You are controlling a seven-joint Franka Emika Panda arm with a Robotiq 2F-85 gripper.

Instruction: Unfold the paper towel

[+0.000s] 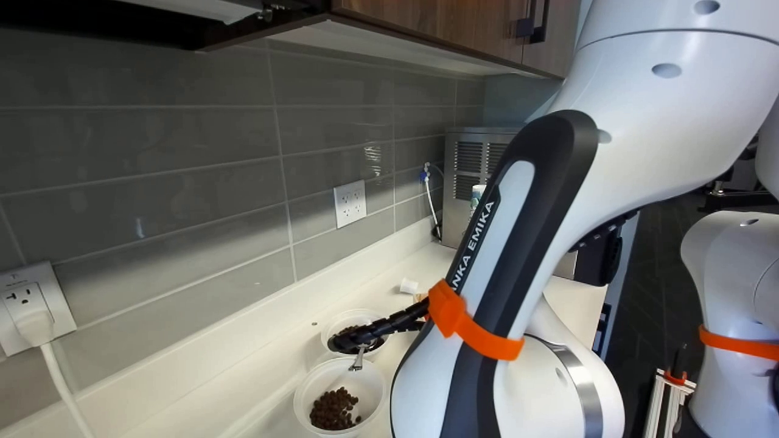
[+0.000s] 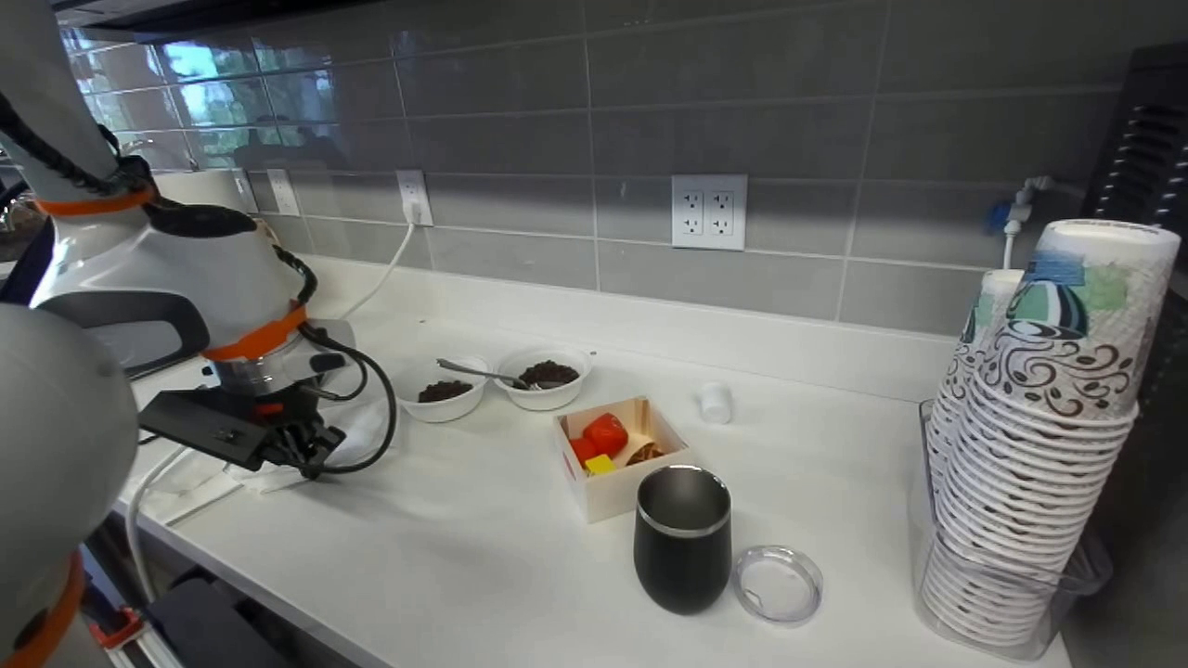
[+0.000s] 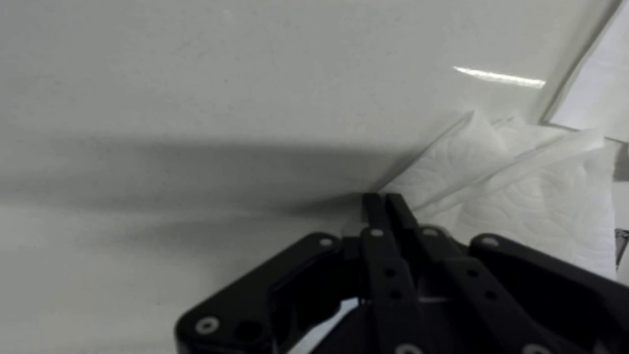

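Your white counter [image 2: 501, 557] runs along a gray tiled wall [image 2: 501, 139] with an outlet [image 2: 709, 212] set into it. In the wrist view, your gripper [image 3: 383, 196] has its fingers almost together, and the creases of the paper towel [image 3: 530, 196] converge on their tips, so you have an edge of it pinched there. The rest of it spreads to the right of the tips in that view, doubled over along a long fold. In an exterior view you can find the paper towel just beside the gripper, partly hidden by a black cable [image 2: 393, 408]. Farther along you have two white bowls [image 2: 455, 411] of dark pellets, a spoon [image 2: 492, 373] resting in one, then a wooden box [image 2: 613, 501] with red and yellow pieces, a dark tumbler [image 2: 682, 566], a clear lid [image 2: 780, 584] near the tumbler and stacked patterned cups [image 2: 1030, 482].
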